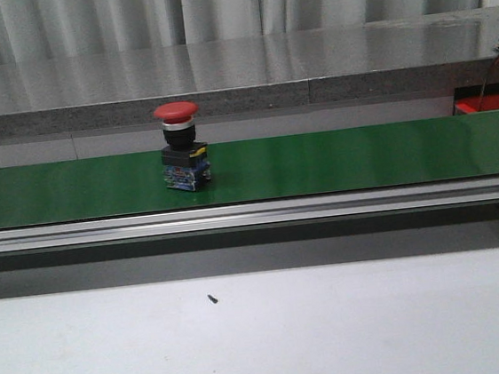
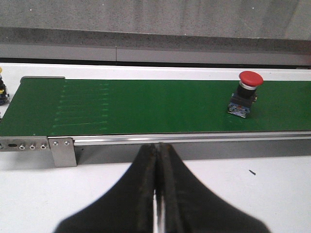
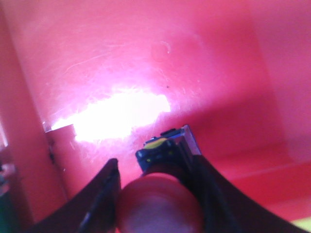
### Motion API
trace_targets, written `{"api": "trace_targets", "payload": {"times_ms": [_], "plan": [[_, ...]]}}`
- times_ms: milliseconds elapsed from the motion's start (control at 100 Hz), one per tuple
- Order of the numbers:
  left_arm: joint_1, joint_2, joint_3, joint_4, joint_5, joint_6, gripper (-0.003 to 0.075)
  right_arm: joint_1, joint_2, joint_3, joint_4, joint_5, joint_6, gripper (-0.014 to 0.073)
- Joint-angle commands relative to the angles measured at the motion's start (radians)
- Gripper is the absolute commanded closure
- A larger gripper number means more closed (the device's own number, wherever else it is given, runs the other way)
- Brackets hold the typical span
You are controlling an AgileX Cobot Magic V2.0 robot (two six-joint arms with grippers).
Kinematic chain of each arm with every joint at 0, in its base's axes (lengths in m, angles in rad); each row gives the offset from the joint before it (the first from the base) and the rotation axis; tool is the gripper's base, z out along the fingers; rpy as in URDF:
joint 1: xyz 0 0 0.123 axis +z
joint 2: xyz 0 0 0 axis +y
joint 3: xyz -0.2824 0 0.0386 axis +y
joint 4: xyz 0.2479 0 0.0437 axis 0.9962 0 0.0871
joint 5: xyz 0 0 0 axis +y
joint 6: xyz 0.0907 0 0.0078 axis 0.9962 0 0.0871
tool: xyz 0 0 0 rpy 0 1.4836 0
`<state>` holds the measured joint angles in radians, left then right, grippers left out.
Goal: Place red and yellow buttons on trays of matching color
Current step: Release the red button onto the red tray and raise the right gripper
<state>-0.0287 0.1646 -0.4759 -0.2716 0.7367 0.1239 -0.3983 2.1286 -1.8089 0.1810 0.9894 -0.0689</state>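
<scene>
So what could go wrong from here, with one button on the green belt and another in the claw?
The red button looks slightly blurred on the green belt, so it may be moving; it might pass before the shut left gripper can open and reach it. The right gripper holds another button over the red tray; dropped from height, it could bounce or tip.

Red buttons and red tray: one button on the belt, one over the tray.

Red button: mushroom cap, black collar, blue contact block; upright on the green conveyor belt. Second red button: same build, yellow-marked block, tilted, between the right gripper's fingers above the red tray, glossy floor, glare patch.
</scene>
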Motion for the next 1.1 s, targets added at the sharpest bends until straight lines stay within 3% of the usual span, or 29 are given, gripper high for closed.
{"api": "trace_targets", "payload": {"times_ms": [0, 140, 260, 330, 580, 920, 1090], "plan": [[-0.007, 0.011, -0.023, -0.021, -0.074, -0.001, 0.074, -0.005, -0.024, -0.055, 0.037, -0.027, -0.009, 0.043], [-0.007, 0.011, -0.023, -0.021, -0.074, -0.001, 0.074, -0.005, 0.002, -0.075, 0.049, -0.018, -0.009, 0.0382], [-0.007, 0.011, -0.023, -0.021, -0.074, -0.001, 0.074, -0.005, 0.011, -0.075, 0.05, -0.027, -0.009, 0.0167], [-0.007, 0.011, -0.023, -0.021, -0.074, -0.001, 0.074, -0.005, 0.009, -0.075, 0.049, -0.035, -0.009, 0.0087], [-0.007, 0.011, -0.023, -0.021, -0.074, -0.001, 0.074, -0.005, -0.112, -0.075, 0.049, -0.052, -0.045, 0.0088], [-0.007, 0.011, -0.023, -0.021, -0.074, -0.001, 0.074, 0.057, -0.3, -0.075, 0.062, 0.133, -0.18, 0.0078], [-0.007, 0.011, -0.023, -0.021, -0.074, -0.001, 0.074, 0.154, -0.308, -0.075, 0.086, 0.26, -0.215, -0.0052]]}}
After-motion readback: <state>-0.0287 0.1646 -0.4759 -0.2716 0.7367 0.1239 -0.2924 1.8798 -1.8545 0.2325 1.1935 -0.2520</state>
